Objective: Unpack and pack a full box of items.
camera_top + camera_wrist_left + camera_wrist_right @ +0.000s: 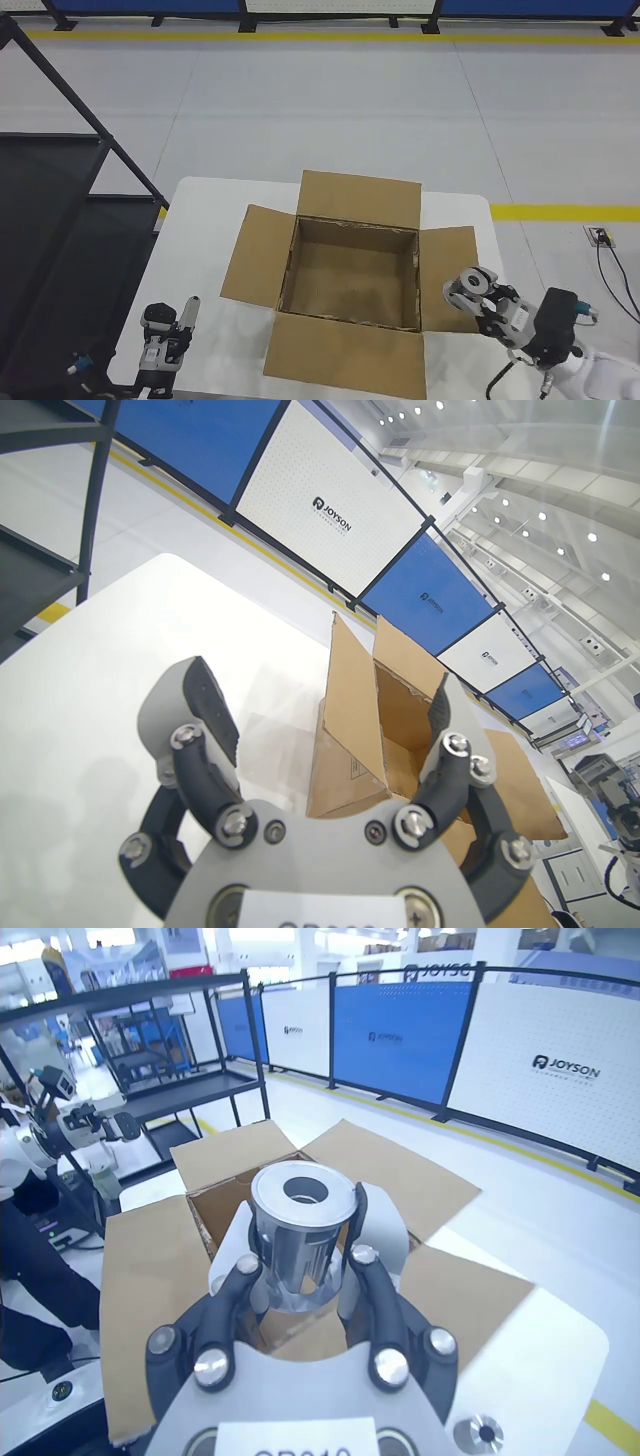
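An open cardboard box (355, 225) stands in the middle of the white table (205, 225), all flaps folded outward; its inside looks bare. My right gripper (478, 292) hovers over the box's right flap, shut on a shiny metal cylinder (470, 282) with a round hole in its top. In the right wrist view the cylinder (295, 1238) sits upright between the fingers of that gripper (306, 1200), with the box (150, 1248) beyond. My left gripper (172, 318) is near the table's front left corner. It (325, 680) is open and holds nothing, pointing toward the back of the table.
A black shelf rack (50, 230) stands beside the table's left side. A small metal ring-shaped part (482, 1430) lies on the table close under my right wrist. Bare table surface lies left of the box.
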Controlling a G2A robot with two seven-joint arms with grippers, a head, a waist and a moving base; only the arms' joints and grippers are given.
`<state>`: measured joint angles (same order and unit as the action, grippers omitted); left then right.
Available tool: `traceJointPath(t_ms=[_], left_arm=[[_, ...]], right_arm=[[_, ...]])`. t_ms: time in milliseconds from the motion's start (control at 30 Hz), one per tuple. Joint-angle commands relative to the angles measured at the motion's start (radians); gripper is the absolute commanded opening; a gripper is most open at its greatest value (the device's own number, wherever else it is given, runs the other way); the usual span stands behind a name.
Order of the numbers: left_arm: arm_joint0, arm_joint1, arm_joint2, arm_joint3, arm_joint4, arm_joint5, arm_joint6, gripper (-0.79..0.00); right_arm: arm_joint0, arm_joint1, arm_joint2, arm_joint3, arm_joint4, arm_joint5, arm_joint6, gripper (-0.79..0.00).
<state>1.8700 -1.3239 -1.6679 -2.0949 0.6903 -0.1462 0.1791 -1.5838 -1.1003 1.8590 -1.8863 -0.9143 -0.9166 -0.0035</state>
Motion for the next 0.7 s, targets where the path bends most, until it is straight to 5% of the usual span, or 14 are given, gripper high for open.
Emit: traceJointPath(t_ms=[0,133,500,667], left_arm=[[0.000,0.000,0.000,0.000,0.000,0.000,0.000,0.000],[0.000,0.000,0.000,0.000,0.000,0.000,0.000,0.000],[0.000,0.000,0.000,0.000,0.000,0.000,0.000,0.000],[0.000,0.000,0.000,0.000,0.000,0.000,0.000,0.000]], right_arm=[[-0.026,0.005,0.083,0.106,0.050,-0.083,-0.068,-0.785],[-0.040,0.027,0.099,0.246,0.080,-0.096,-0.151,-0.785],[0.081,0.164,-0.114,0.637,-0.131,-0.096,-0.391,-0.785],[0.084,0.168,-0.120,0.650,-0.133,-0.096,-0.400,-0.785]])
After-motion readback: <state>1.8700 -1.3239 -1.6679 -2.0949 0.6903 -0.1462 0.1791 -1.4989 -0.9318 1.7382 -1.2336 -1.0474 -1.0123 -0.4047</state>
